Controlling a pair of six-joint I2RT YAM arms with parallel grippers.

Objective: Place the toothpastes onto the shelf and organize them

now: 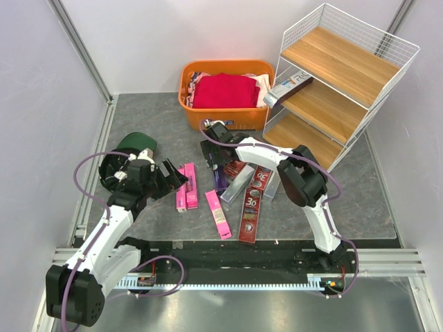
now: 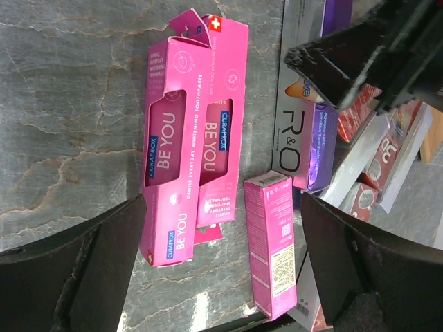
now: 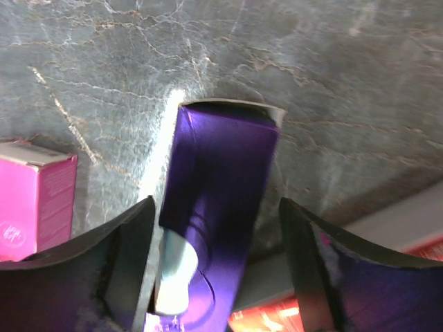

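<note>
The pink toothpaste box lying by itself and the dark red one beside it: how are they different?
Colour: the lone pink box is bright pink; the dark red box is deep red with pale print. Size: the dark red box is wider than the lone pink box. Pose: the lone pink box lies slanted, far end leaning left; the dark red box lies nearly straight. Both lie flat on the table, not on the shelf.

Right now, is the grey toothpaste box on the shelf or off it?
On it: the grey toothpaste box lies on the shelf, middle board, one end overhanging.
</note>
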